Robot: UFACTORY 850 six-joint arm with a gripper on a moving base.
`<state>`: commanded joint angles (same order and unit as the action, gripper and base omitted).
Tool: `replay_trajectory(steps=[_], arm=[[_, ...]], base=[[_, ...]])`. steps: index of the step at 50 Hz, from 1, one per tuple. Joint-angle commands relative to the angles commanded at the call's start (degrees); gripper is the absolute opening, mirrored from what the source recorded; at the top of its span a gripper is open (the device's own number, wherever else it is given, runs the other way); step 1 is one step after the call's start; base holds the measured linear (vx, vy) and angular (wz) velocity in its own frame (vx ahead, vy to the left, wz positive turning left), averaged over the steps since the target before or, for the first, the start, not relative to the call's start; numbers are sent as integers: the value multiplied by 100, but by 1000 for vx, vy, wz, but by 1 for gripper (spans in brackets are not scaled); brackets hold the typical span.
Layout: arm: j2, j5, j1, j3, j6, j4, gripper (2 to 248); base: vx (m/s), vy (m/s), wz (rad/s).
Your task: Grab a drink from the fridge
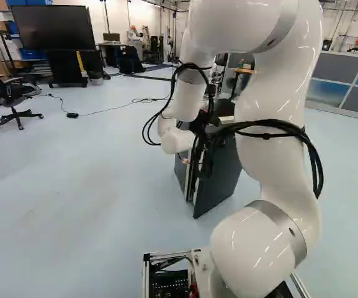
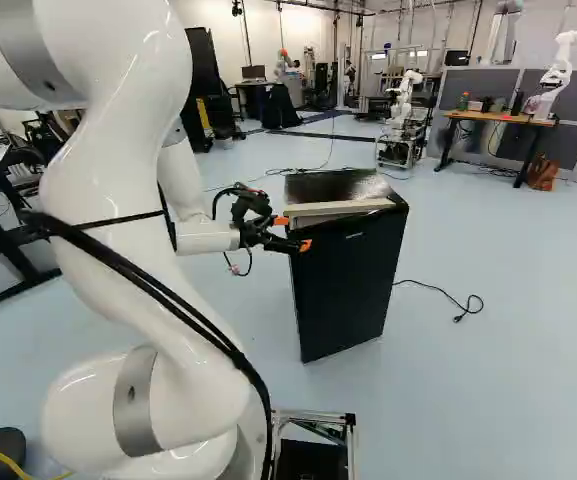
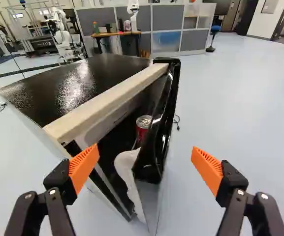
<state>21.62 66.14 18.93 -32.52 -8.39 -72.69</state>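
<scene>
Jaws of the gripper [image 3: 144, 149] stand wide, facing the ajar fridge door [image 3: 164, 118] edge-on; the red can [image 3: 142, 127] lies ahead, just inside that door.

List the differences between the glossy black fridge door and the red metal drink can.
The black fridge door is tall and flat; the red metal can is small and round.
The door is black all along its edge; the can is red with a silver top.
The door stands ajar; the can shows inside that gap.
Both stand upright and look shiny.
</scene>
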Motion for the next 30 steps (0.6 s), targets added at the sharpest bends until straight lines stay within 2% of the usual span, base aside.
replay_trajectory(steps=[13, 30], arm=[[-283, -99, 28, 413, 0, -252, 247], [-619, -127, -39, 897, 0, -581, 247]], base=[[0, 0, 0], [0, 0, 0]])
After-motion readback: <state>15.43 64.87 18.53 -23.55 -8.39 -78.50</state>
